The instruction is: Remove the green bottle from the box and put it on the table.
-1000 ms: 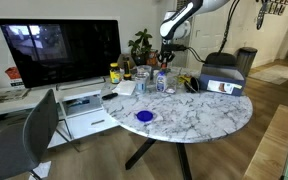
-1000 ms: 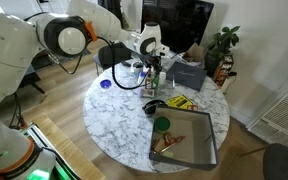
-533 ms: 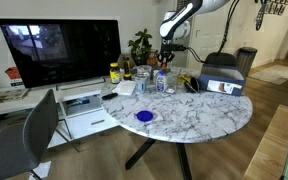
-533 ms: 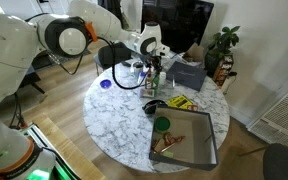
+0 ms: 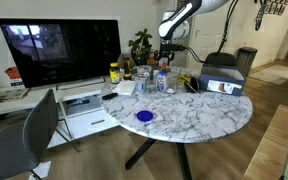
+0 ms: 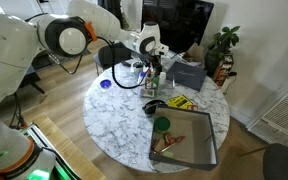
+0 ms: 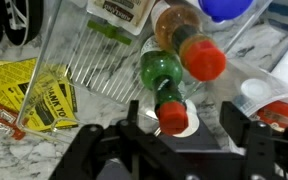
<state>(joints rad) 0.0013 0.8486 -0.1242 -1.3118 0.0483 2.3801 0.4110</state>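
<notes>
1. Table (image 5: 199,112): round, marble top.
2. Box (image 5: 222,82): dark, toward 2 o'clock on the table top.
3. Gripper (image 7: 184,128): I see its jaws spread wide, gripping nothing.
4. Green bottle (image 7: 161,72): red-capped, between those jaws and untouched, with a brown bottle (image 7: 184,35) at its 2 o'clock.
</notes>
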